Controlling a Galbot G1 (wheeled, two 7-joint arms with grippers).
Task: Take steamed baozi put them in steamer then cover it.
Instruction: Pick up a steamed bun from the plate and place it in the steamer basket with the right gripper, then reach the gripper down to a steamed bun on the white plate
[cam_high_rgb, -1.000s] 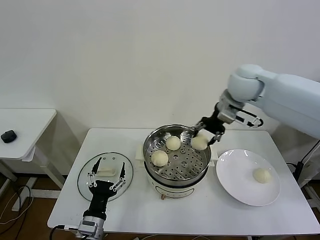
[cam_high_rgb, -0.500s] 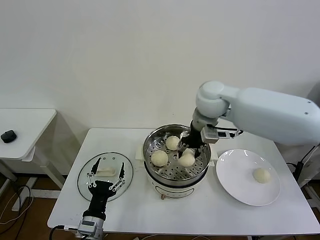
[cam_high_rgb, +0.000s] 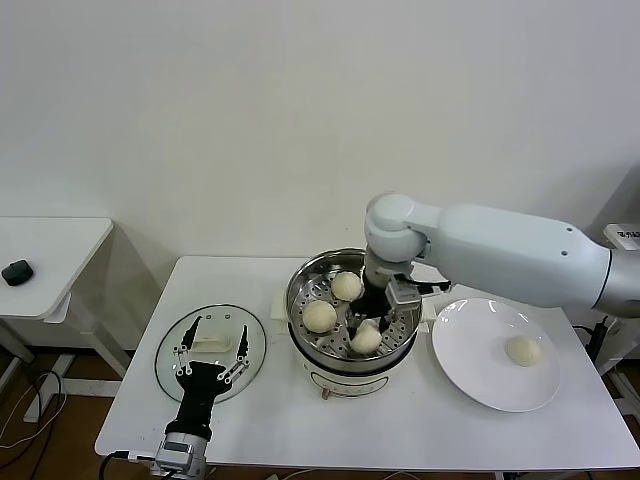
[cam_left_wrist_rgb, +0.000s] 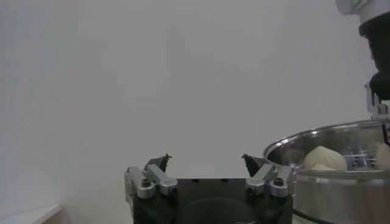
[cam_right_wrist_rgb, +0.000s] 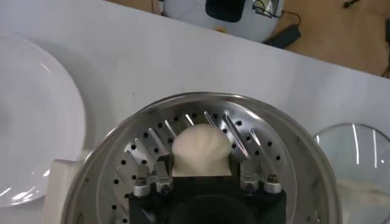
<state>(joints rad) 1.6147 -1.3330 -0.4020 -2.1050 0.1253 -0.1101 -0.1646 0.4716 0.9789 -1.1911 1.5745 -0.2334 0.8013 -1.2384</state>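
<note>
Now right gripper (cam_high_rgb: 367, 328) inside steamer (cam_high_rgb: 310, 276), fingers gripping baozi (cam_high_rgb: 366, 339) at 5 o'clock; left gripper (cam_high_rgb: 212, 348) open over cover (cam_high_rgb: 170, 352).

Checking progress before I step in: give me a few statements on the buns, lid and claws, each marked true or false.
1. Three baozi are in the steamer. True: two lie free, and the third sits between the right claw's fingers.
2. The white plate is bare. False: one bun remains.
3. The glass cover is on the steamer. False: it lies on the table.
4. The left claw is open above the cover. True.
</note>
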